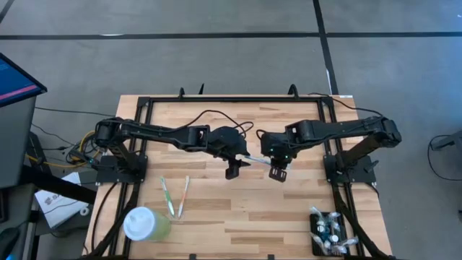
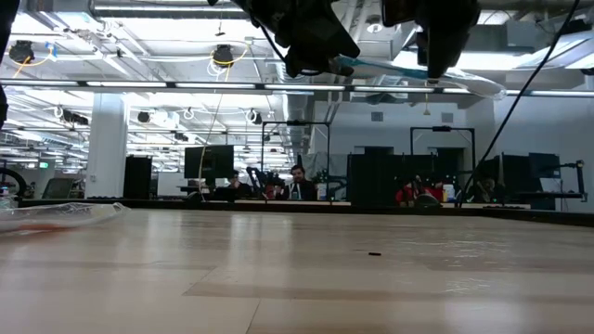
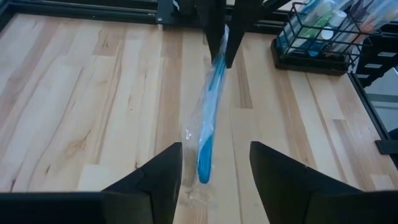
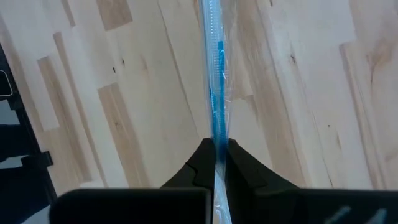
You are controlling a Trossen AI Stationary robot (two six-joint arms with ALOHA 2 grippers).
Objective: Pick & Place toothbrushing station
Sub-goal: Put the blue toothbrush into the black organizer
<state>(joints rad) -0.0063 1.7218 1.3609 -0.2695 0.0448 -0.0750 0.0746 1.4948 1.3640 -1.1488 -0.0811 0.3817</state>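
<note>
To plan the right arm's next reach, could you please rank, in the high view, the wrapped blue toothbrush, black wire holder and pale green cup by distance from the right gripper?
1. Wrapped blue toothbrush: in the right gripper, mid-table.
2. Black wire holder: right front corner.
3. Pale green cup: left front.

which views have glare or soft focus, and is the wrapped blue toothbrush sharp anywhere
Low view: bright ceiling lights backlight both arms into silhouettes, and the near table is soft. Left wrist view: the blue toothbrush is fairly sharp, its clear wrapper catching light between the open left end effector. Right wrist view: it blurs slightly where the right end effector clamps it. High view: even light, no glare.
</note>
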